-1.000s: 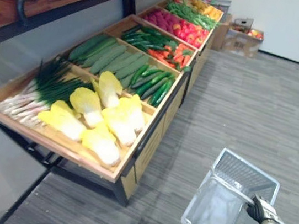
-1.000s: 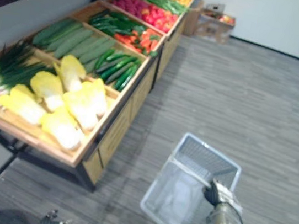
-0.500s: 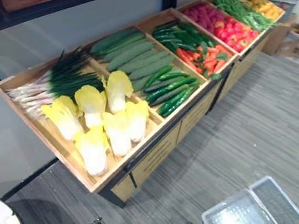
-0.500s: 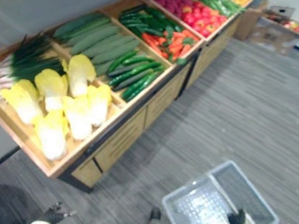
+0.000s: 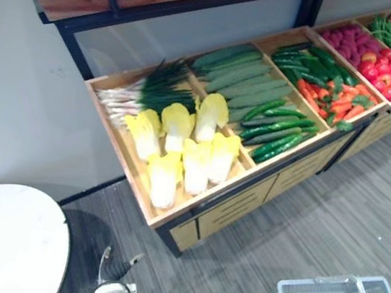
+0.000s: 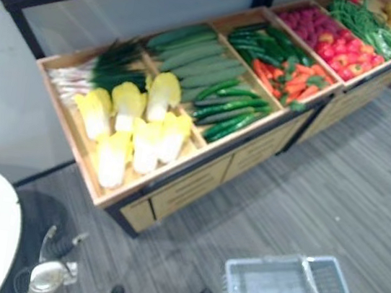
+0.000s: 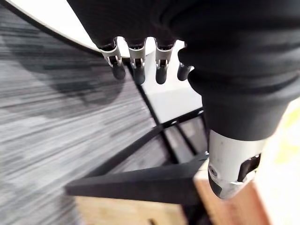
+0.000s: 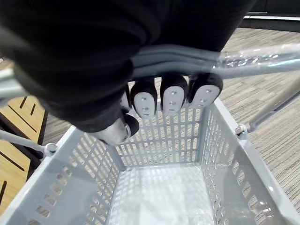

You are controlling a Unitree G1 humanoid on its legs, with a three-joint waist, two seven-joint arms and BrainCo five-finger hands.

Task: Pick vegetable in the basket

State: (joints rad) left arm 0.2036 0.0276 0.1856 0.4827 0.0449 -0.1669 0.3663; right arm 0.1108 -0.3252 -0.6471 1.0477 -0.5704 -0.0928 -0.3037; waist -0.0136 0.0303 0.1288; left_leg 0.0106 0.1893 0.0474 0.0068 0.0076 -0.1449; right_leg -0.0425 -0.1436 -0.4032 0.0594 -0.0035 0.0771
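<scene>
Right hand (image 8: 172, 98) grips the grey plastic mesh basket (image 8: 150, 145) handle; the empty, loose-fingered left hand (image 7: 136, 61) is nearest the yellow-white cabbages (image 5: 196, 168) up-frame.

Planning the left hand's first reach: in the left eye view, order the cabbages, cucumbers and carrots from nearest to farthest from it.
1. Cabbages, in the compartment closest to the left hand.
2. Cucumbers, next compartment along.
3. Carrots, farther along the stand.

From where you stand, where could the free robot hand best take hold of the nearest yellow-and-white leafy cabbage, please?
Probably across the yellow-and-white cabbage's white stalk end, from above: it lies flat, that firmer-looking end towards the wooden tray's front rim, another cabbage close beside it.
</scene>
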